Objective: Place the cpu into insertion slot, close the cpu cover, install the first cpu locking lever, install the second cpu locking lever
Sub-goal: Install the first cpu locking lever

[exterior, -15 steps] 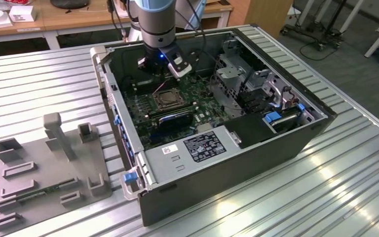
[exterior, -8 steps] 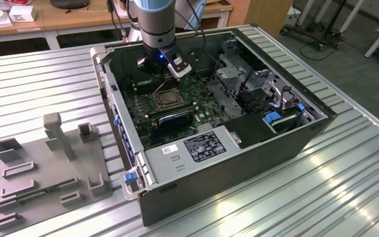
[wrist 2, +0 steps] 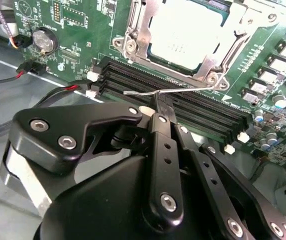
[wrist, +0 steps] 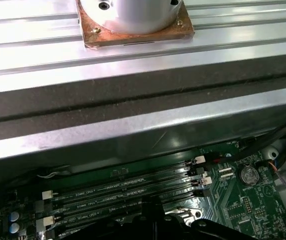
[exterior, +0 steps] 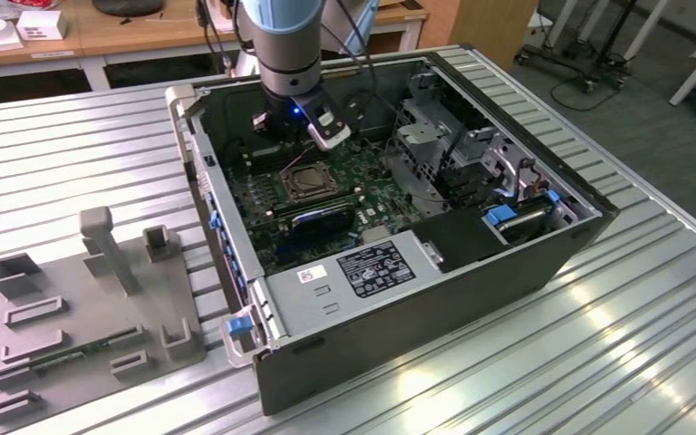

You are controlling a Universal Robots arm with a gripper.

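In the second wrist view the cpu (wrist 2: 183, 32) shows its silvery top inside the insertion slot (exterior: 304, 181) on the green motherboard (wrist 2: 73, 30). The cpu cover (wrist 2: 133, 37) lies flat around it as a metal frame. A thin wire locking lever (wrist 2: 183, 90) runs along the socket's edge, above the black memory slots (wrist 2: 193, 112). My gripper (wrist 2: 157, 104) appears shut, and its dark tips come together right at that lever. I cannot tell whether they pinch it. In the exterior view my gripper (exterior: 290, 145) hangs inside the case just behind the socket.
The open computer case (exterior: 542, 245) lies on a slatted metal table (exterior: 638, 344). A power supply (exterior: 372, 267) and a drive cage (exterior: 427, 136) crowd the board. A grey fixture (exterior: 82, 308) stands at the exterior view's left. Cables (wrist 2: 13, 80) and a coin battery (wrist 2: 44, 40) sit nearby.
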